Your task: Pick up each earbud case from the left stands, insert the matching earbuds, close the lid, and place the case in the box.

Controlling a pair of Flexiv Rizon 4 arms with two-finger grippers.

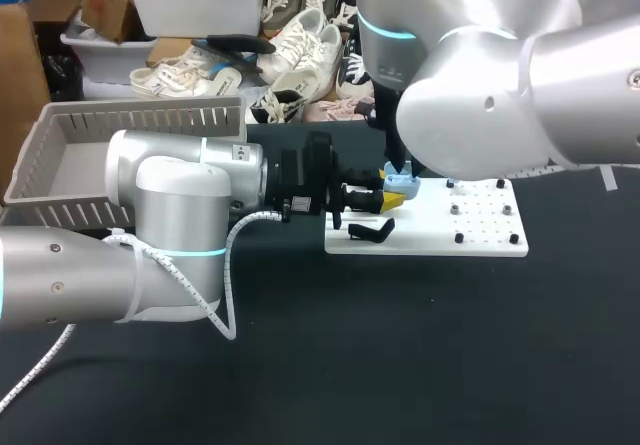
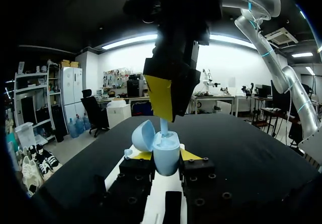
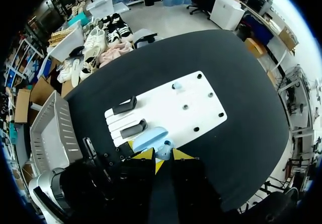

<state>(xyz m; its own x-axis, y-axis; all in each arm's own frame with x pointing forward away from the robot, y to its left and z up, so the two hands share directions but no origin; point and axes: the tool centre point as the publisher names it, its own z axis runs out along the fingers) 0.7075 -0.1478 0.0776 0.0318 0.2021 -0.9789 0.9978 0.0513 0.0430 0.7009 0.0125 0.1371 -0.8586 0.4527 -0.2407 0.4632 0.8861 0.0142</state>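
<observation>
Earbud case (image 2: 166, 162) sits clamped in left hand (image 2: 166, 155); right hand (image 3: 163, 154) pinches earbud (image 2: 163, 127).

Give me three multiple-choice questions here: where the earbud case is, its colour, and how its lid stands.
1. Where is the earbud case? A. In a person's hand. B. Between the fingers of the left gripper. C. On the floor.
2. What colour is the case? A. Light blue. B. White. C. Black.
3. How is its lid? A. Shut. B. Missing. C. Open.
Answers: 1 B, both yellow tips press its sides; 2 A, its shell is light blue; 3 C, it is swung back, with the right gripper holding an earbud at the opening.
</observation>
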